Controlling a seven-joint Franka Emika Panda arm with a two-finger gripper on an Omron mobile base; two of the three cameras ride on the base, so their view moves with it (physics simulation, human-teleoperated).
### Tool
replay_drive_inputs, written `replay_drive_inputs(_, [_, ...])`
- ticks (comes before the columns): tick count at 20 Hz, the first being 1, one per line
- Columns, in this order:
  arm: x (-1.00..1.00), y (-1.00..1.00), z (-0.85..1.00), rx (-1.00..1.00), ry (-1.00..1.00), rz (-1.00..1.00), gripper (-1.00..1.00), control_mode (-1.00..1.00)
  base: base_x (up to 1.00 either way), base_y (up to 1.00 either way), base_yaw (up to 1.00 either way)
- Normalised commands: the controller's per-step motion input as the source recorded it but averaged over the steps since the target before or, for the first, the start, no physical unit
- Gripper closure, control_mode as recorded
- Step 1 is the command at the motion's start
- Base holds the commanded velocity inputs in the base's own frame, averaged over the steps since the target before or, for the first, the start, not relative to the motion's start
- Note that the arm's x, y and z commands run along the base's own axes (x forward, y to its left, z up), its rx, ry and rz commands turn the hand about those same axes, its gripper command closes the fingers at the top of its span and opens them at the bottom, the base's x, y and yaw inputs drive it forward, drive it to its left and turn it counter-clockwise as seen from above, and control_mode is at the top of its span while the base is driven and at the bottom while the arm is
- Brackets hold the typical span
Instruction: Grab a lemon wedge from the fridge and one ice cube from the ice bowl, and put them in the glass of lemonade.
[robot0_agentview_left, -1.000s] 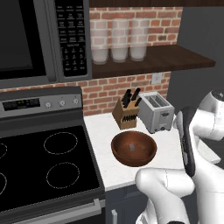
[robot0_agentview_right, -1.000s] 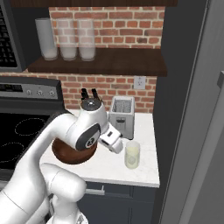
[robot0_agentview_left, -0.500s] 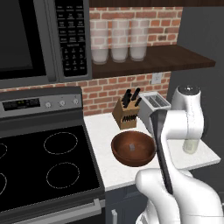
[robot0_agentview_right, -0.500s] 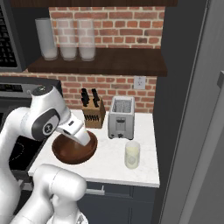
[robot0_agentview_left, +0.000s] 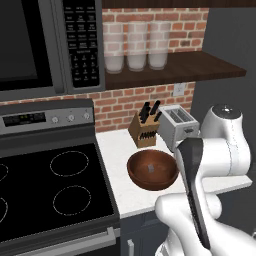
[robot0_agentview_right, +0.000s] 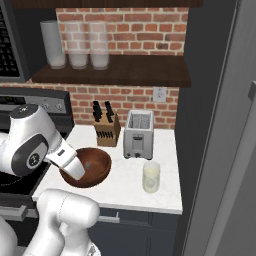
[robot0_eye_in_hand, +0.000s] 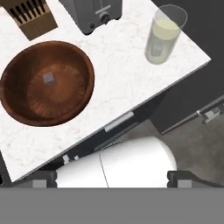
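The ice bowl (robot0_eye_in_hand: 65, 103), wide and of dark reddish-brown wood, sits on the white counter (robot0_eye_in_hand: 118, 83) with one ice cube (robot0_eye_in_hand: 48, 78) near its middle. The bowl (robot0_agentview_left: 150, 179) and ice cube (robot0_agentview_left: 150, 168) also show in the left base view. The glass of lemonade (robot0_eye_in_hand: 162, 37) stands near the counter's right corner, right of the ice bowl (robot0_agentview_right: 95, 162) and in front of the toaster; glass of lemonade (robot0_agentview_right: 151, 176). My gripper (robot0_eye_in_hand: 112, 179) hangs open and empty, high over the counter's front edge. The fridge (robot0_agentview_right: 220, 130) rises at the right. The lemon wedge is out of view.
A silver toaster (robot0_agentview_right: 138, 134) and a wooden knife block (robot0_agentview_right: 106, 130) stand against the brick wall. A black stove (robot0_agentview_left: 45, 190) adjoins the counter's left side, under a microwave (robot0_agentview_left: 45, 40). A dark shelf (robot0_agentview_right: 130, 70) holds three frosted jars.
My arm has swung from the right, near the glass, leftward to the bowl's side of the counter. The gripper stays open. The bowl, glass and ice cube have not moved.
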Motion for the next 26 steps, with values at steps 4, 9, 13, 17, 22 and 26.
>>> replay_drive_inputs(4, [0.00, 0.00, 0.00, 0.00, 0.00, 0.00, -1.00, -1.00, 0.00, 0.00, 0.00])
replay_drive_inputs(9, [0.00, 0.00, 0.00, 0.00, 0.00, 0.00, -1.00, -1.00, 0.00, 0.00, 0.00])
replay_drive_inputs(13, [0.00, 0.00, 0.00, 0.00, 0.00, 0.00, -1.00, -1.00, 0.00, 0.00, 0.00])
replay_drive_inputs(17, [0.00, 0.00, 0.00, 0.00, 0.00, 0.00, -1.00, 1.00, -0.70, 0.00, -0.01])
replay_drive_inputs(22, [0.00, 0.00, 0.00, 0.00, 0.00, 0.00, -1.00, 1.00, -1.00, 0.00, -0.21])
replay_drive_inputs(26, [0.00, 0.00, 0.00, 0.00, 0.00, 0.00, -1.00, 1.00, -0.58, -0.01, -0.40])
